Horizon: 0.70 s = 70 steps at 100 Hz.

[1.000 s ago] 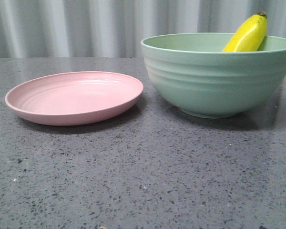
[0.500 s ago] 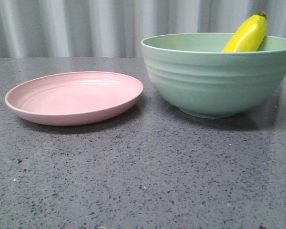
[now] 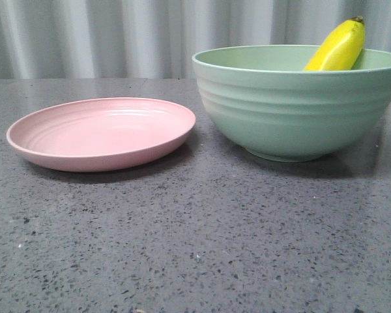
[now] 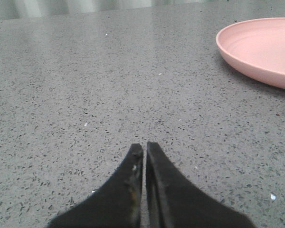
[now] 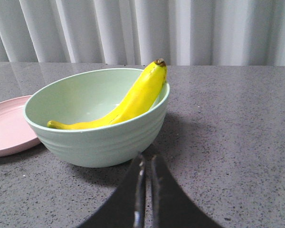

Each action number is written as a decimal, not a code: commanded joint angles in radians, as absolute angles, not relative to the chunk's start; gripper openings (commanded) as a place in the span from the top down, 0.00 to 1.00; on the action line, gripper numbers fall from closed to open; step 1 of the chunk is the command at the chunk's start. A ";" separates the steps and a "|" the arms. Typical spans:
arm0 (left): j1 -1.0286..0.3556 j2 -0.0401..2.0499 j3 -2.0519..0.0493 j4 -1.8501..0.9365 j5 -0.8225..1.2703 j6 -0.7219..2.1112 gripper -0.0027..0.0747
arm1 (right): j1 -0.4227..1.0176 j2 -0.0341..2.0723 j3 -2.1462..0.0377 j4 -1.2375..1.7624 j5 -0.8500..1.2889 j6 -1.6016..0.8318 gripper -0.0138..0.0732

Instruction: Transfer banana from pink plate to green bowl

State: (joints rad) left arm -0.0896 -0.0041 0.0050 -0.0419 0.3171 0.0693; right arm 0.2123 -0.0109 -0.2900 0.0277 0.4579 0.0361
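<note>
1. Glossy, plump, curved bright-yellow banana [image 3: 339, 47], toy-like, with a greenish stem end and a small dark tip. Location: inside the green bowl. It lies on the bowl's inner wall, stem end low in the hollow and dark tip propped against the rim, rising above it. In the front view only the upper part shows, at the bowl's 1 o'clock.

2. Large, deep, round pale mint-green bowl [image 3: 293, 107], matte, with horizontal ridges around the outside and a small foot. It stands upright on the table, just beside the plate at the plate's 3 o'clock; whether the 2 rims touch cannot be told.

3. Shallow round pale-pink plate [image 3: 101, 134], matte, with faint concentric rings and a low raised rim. It holds nothing.

4. Dark grey speckled stone-look table top [image 3: 195, 248], flat, faintly reflective.

5. Pale pleated curtain [image 3: 91, 36], hanging in vertical folds behind the table's far edge.

6. Left gripper [image 4: 145, 148]: 2 black tapered fingers pressed together with only a hairline seam between them, holding nothing, low over bare table, well apart from the plate.

7. Right gripper [image 5: 147, 159]: 2 black tapered fingers likewise brought together, holding nothing, pointing at the bowl's ridged outer wall, near it but clear of it.
</note>
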 commanded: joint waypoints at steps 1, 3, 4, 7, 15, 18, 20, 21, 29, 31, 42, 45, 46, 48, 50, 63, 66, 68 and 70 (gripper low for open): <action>-0.088 -0.022 0.013 -0.043 0.244 0.068 0.99 | 0.207 -0.020 -0.316 0.016 0.382 0.022 0.92; -0.088 -0.022 0.013 -0.043 0.244 0.068 0.99 | 0.207 -0.020 -0.316 0.016 0.382 0.022 0.92; -0.088 -0.022 0.013 -0.043 0.244 0.068 0.99 | 0.207 -0.020 -0.316 0.016 0.382 0.022 0.92; -0.088 -0.022 0.013 -0.043 0.244 0.068 0.99 | 0.203 -0.020 -0.311 0.016 0.380 0.022 0.92; -0.088 -0.022 0.013 -0.043 0.244 0.068 0.99 | 0.194 -0.020 -0.294 0.015 0.356 0.022 0.92; -0.088 -0.022 0.013 -0.043 0.244 0.068 0.99 | 0.187 -0.020 -0.284 0.015 0.342 0.022 0.92; -0.088 -0.022 0.013 -0.043 0.244 0.068 0.99 | 0.181 -0.020 -0.274 0.015 0.331 0.022 0.92; -0.088 -0.022 0.013 -0.043 0.244 0.068 0.99 | 0.177 -0.020 -0.270 0.015 0.326 0.022 0.92; -0.088 -0.022 0.013 -0.043 0.244 0.068 0.99 | 0.150 -0.020 -0.202 0.015 0.218 0.022 0.92; -0.088 -0.022 0.013 -0.043 0.244 0.068 0.99 | 0.141 -0.020 -0.180 0.015 0.178 0.022 0.92; -0.088 -0.022 0.013 -0.043 0.244 0.068 0.99 | 0.087 -0.020 -0.049 0.015 -0.064 0.022 0.92; -0.088 -0.022 0.013 -0.043 0.244 0.068 0.99 | 0.072 -0.020 -0.012 0.015 -0.131 0.022 0.92; -0.088 -0.022 0.013 -0.043 0.244 0.068 0.99 | 0.068 -0.020 0.007 0.015 -0.165 0.022 0.92; -0.088 -0.022 0.013 -0.043 0.244 0.068 0.99 | 0.056 -0.020 0.034 0.015 -0.213 0.022 0.92; -0.088 -0.022 0.013 -0.043 0.244 0.068 0.99 | 0.044 -0.020 0.043 0.015 -0.225 0.022 0.92; -0.088 -0.022 0.013 -0.043 0.245 0.068 0.99 | -0.024 -0.022 0.035 0.017 -0.113 0.022 0.92; -0.088 -0.022 0.013 -0.043 0.245 0.068 0.99 | -0.039 -0.022 0.033 0.017 -0.076 0.022 0.92; -0.088 -0.022 0.013 -0.043 0.245 0.068 0.99 | -0.049 -0.022 0.033 0.017 -0.065 0.022 0.92; -0.088 -0.022 0.013 -0.043 0.245 0.068 0.99 | -0.060 -0.022 0.033 0.017 -0.041 0.022 0.92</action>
State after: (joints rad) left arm -0.0896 -0.0041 0.0050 -0.0419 0.3190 0.0693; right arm -0.0222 -0.0109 0.0125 0.0254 -0.0170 0.0353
